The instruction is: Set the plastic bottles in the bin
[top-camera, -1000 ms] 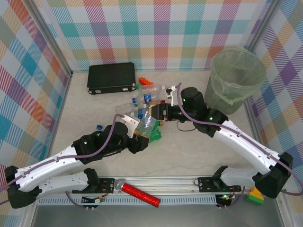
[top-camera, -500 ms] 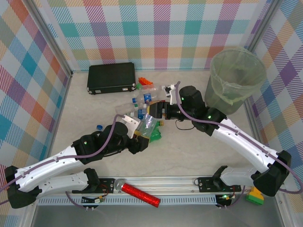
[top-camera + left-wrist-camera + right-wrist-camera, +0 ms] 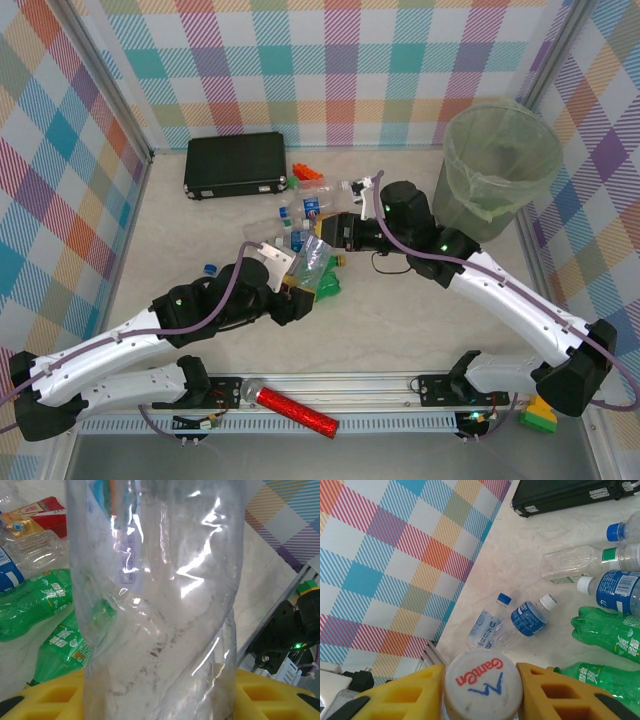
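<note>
1. Bottles, counted from the right wrist camera: seven lie loose on the pale table (image 3: 520, 560). A blue-capped clear one (image 3: 487, 624) and a blue-labelled, white-capped one (image 3: 529, 618) lie side by side near the checked wall. Then come an empty clear one (image 3: 575, 562), another blue-labelled one (image 3: 620, 591) and two green bottles (image 3: 610, 629). The seventh shows as a lone blue cap (image 3: 618, 530), cut off at the frame edge.
2. One more, a clear bottle (image 3: 312, 256), sits mid-scene in the grasp of the left gripper (image 3: 298, 278). Its yellow fingers (image 3: 40, 700) pinch the bottle's lower end.
3. Right gripper (image 3: 338, 236) meets it from the right, clenched on a white cap (image 3: 483, 685) printed in red and blue. A yellow finger (image 3: 412, 692) is tight against each side.
4. One bin (image 3: 485, 195) stands far right, round and lined with a crinkly, translucent pale green bag. It is well apart from the loose bottles.
5. One flat black case (image 3: 235, 164) lies far left. One red glittery cylinder (image 3: 297, 411) lies at the near rail. The orange bricks (image 3: 308, 176) beside the case are too small to count.
6. Hard to make out:
   - The cap hides what is below it, but the view from above shows that it tops the left gripper's bottle.
   - Both green bottles run off the frame.
   - The held bottle is glossy thin plastic, streaked with glare.
</note>
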You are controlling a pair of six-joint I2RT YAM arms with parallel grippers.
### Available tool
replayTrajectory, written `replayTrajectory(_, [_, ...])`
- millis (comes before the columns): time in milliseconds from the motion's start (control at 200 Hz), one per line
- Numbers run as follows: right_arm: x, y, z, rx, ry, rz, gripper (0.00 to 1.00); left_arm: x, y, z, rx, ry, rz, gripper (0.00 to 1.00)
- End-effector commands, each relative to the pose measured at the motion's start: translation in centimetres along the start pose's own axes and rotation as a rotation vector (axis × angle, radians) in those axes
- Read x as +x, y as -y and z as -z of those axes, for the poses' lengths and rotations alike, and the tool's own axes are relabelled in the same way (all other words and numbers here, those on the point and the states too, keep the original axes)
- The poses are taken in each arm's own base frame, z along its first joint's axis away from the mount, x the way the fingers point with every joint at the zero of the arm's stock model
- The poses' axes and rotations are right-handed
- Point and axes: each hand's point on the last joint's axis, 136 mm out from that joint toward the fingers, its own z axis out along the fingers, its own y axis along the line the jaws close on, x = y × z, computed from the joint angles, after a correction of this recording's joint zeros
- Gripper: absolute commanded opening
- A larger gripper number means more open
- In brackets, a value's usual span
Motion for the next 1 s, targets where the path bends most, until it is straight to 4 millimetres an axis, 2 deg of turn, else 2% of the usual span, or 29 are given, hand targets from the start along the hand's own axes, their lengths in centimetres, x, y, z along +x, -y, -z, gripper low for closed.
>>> replayTrajectory(0, [-1.0, -1.9, 0.8, -0.035, 0.006, 0.039, 0.34, -2.3, 1.5, 1.0, 0.044, 0.051, -0.021, 0.52])
replayTrajectory(120, [-2.2, -2.6, 1.6, -0.016, 0.038, 0.068, 0.31, -3.4, 2.0, 1.3, 0.049, 0.071, -0.029, 0.54])
replayTrajectory(220, [-3.5, -3.2, 2.5, 0.009, 0.068, 0.086, 0.31, -4.3, 2.2, 1.4, 0.045, 0.081, -0.037, 0.63])
replayTrajectory(245, [-3.9, -3.2, 2.8, 0.017, 0.079, 0.091, 0.31, -4.6, 2.3, 1.5, 0.043, 0.088, -0.039, 0.67])
replayTrajectory(320, [-5.1, -3.0, 3.6, 0.052, 0.118, 0.096, 0.31, -5.4, 2.3, 1.7, 0.026, 0.102, -0.041, 0.89])
replayTrajectory(345, [-5.6, -2.7, 3.9, 0.068, 0.133, 0.095, 0.31, -5.7, 2.2, 1.8, 0.021, 0.108, -0.041, 1.00])
replayTrajectory(505, [-9.4, -0.7, 7.4, 0.181, 0.260, 0.091, 0.30, -7.0, 1.9, 3.0, -0.011, 0.151, -0.034, 1.00])
replayTrajectory(760, [-15.4, 3.1, 16.0, 0.485, 0.523, 0.178, 0.32, -7.0, 0.5, 5.6, -0.041, 0.218, 0.001, 1.00])
replayTrajectory(880, [-18.0, 3.8, 20.6, 0.682, 0.670, 0.270, 0.31, -6.3, -0.2, 6.2, -0.049, 0.236, 0.022, 1.00])
replayTrajectory(995, [-20.3, 3.2, 24.3, 0.829, 0.807, 0.369, 0.32, -5.7, -0.7, 6.5, -0.057, 0.242, 0.035, 1.00])
